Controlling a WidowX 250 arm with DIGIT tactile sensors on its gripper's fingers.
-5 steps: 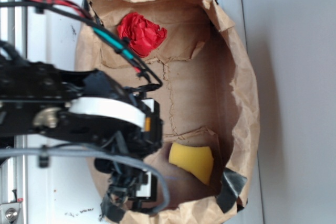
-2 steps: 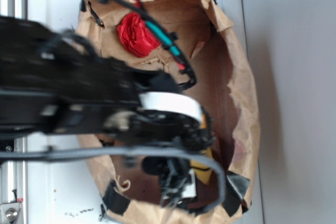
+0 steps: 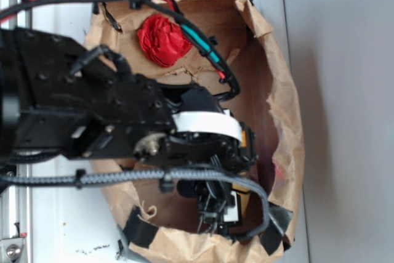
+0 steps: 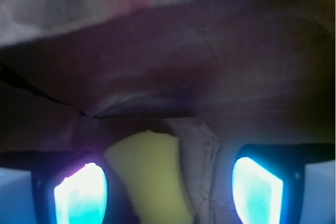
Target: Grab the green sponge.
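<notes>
1. The white bench (image 3: 68,232) carries everything, with a grey wall or surface to the right of it.
2. A brown paper bag (image 3: 289,121), crumpled and opened out into a shallow tub, lies on the bench; its rim is held in places by black tape (image 3: 277,223).
3. The black robot arm (image 3: 92,115) reaches in from the left over the bag, with a white band around its wrist and red, green and black cables (image 3: 203,44) looping over it.
4. A crumpled red paper ball (image 3: 161,42) sits in the upper part of the bag, well apart from the end effector.
5. The end effector (image 4: 169,190) is down inside the lower part of the bag, its fingers (image 4: 257,190) set wide apart and gripping nothing.
6. The green sponge (image 4: 152,174), which looks yellow, lies on the bag floor between the two fingers in the wrist view, nearer the left one; whether it touches that finger is unclear. From the exterior view only a sliver of it (image 3: 246,201) shows beside the end effector.
</notes>
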